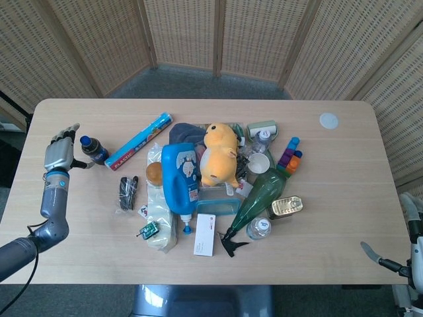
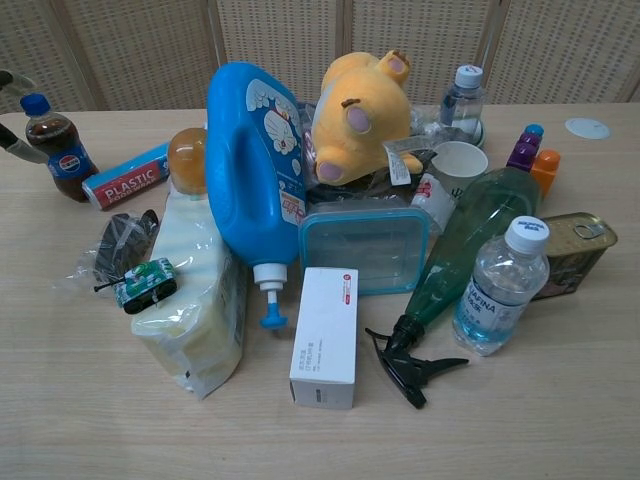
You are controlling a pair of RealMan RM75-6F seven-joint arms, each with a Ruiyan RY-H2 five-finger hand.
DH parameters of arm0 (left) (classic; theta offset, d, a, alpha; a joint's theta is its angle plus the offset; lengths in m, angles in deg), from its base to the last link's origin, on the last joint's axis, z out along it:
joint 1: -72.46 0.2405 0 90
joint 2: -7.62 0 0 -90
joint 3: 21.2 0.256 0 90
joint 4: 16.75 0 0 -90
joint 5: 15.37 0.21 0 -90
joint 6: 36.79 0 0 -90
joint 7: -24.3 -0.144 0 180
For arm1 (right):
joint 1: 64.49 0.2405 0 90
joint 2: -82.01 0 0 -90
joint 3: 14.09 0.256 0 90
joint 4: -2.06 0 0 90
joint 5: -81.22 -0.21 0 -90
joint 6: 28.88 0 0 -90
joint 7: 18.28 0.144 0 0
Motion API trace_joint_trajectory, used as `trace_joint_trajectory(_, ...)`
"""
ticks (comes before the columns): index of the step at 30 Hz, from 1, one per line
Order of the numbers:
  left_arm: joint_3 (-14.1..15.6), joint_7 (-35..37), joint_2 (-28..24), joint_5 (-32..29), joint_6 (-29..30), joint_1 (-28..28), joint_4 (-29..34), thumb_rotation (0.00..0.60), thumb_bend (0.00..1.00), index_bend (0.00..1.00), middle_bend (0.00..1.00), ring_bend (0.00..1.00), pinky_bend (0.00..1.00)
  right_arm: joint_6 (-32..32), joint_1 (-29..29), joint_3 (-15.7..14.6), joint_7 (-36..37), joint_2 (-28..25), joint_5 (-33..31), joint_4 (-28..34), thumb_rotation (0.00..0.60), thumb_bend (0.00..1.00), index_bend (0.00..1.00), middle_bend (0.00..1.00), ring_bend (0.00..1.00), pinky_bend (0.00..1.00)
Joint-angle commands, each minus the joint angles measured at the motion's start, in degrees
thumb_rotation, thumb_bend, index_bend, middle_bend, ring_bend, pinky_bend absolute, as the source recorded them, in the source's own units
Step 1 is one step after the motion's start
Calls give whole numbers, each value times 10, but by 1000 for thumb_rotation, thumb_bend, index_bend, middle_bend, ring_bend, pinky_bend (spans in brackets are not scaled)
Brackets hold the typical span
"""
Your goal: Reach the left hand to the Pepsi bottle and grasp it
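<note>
The Pepsi bottle (image 1: 94,150) (image 2: 58,148) is small, dark, with a blue cap, and stands upright at the table's left side, left of the blue plastic-wrap box. My left hand (image 1: 59,150) is open just left of the bottle, fingers apart and raised, thumb reaching toward the bottle's side. In the chest view only the tips of a finger and the thumb show at the left edge beside the bottle. My right hand (image 1: 404,254) hangs off the table's right front corner, fingers apart and holding nothing.
A blue plastic-wrap box (image 1: 139,141) lies right of the bottle. A black bundle (image 1: 126,193) lies in front. The centre pile holds a blue detergent jug (image 1: 179,176), yellow plush (image 1: 219,153), green spray bottle (image 1: 259,198), water bottle (image 2: 500,287) and tin can (image 1: 287,206).
</note>
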Motion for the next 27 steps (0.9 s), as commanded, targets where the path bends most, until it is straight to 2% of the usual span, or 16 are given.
trace_joint_trajectory(1,0,13,30,6,-14,-7,-39,600,0,0,0,0,0,1,0,-1,1,0,0,0,502,0,0,0,0,0)
trace_joint_trajectory(12,-22,80,120,63,-28,-38,-169,600,0,0,0,0,0,8,2,-4,10,-3,-1,1,506,0,0,0,0,0)
trace_joint_trajectory(17,-23,102,148,95,-20,-44,-203,600,0,10,0,0,0,8,2,-4,20,-7,-3,2,505,0,0,0,0,0)
trace_joint_trajectory(23,-23,115,176,115,-20,-39,-240,600,0,177,4,0,0,7,1,-5,31,-12,-2,2,505,0,0,0,0,0)
trace_joint_trajectory(24,-24,118,181,118,-18,-38,-246,600,0,217,33,0,0,7,0,-6,35,-13,-2,3,501,0,0,0,0,0)
trace_joint_trajectory(27,-24,114,192,124,-16,-35,-265,600,0,352,222,0,34,7,0,-7,44,-17,-1,3,503,0,0,0,0,0)
